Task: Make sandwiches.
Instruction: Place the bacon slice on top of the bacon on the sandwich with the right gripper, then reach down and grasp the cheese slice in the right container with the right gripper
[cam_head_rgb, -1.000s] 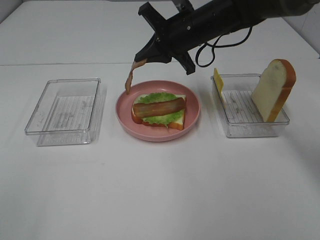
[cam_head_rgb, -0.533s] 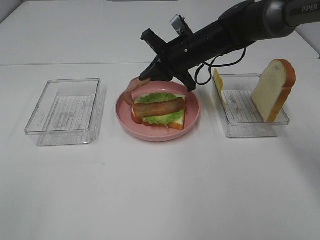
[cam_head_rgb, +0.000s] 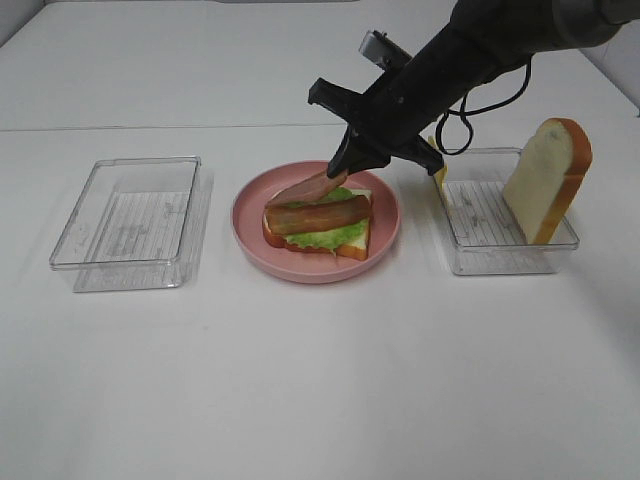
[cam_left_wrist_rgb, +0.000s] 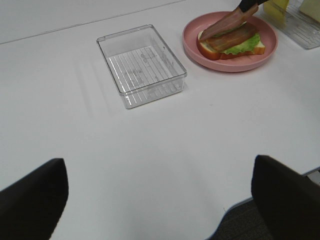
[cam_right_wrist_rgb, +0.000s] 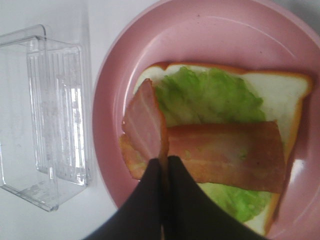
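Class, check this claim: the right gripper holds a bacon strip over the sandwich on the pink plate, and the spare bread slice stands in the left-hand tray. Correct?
No: the bread slice stands in the right-hand tray, as the exterior high view shows. The right gripper does hold the bacon strip.

Bare table (cam_head_rgb: 320, 400) fills the lower half, free to cross. Mid-frame stand 3 obstacles: left tray (cam_head_rgb: 130, 272), plate (cam_head_rgb: 248, 232), right tray (cam_head_rgb: 500, 260) with upright bread slice (cam_head_rgb: 540, 175). The right gripper (cam_head_rgb: 338, 172), pinching bacon (cam_head_rgb: 310, 186), overhangs the plate.
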